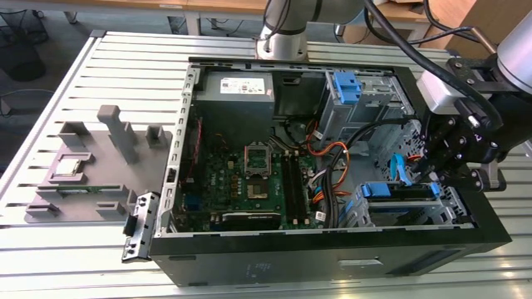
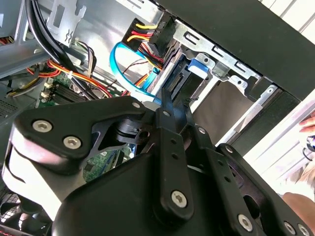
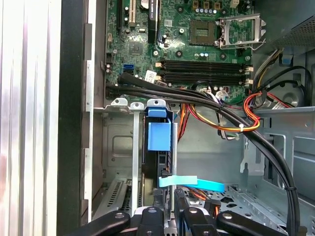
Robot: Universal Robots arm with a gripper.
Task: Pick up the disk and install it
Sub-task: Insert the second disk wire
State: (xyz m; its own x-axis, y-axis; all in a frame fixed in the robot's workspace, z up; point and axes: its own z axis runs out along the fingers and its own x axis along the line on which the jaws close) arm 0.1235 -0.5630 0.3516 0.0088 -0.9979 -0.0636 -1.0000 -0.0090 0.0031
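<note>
The disk [image 1: 397, 190] sits on edge in the metal drive cage at the front corner of the open computer case, on the exterior view's right. Its blue carrier [image 3: 160, 136] faces the motherboard, and the dark drive body runs back from it. My gripper [image 1: 432, 179] hangs directly over the cage. In both wrist views the black fingers come close together at the tip, gripper [image 2: 172, 101] and gripper [image 3: 172, 199], at the disk's [image 2: 189, 73] end. The fingers are slightly open and I see nothing held between them.
A light-blue flat cable [image 3: 194, 184] loops beside the fingertips. Black, orange and red wire bundles [image 3: 231, 115] cross above the cage. The motherboard [image 1: 249, 180] covers part of the case floor. Another blue bracket [image 1: 345, 84] stands at the rear cage. A grey fixture [image 1: 91, 162] lies on the table at the exterior view's left.
</note>
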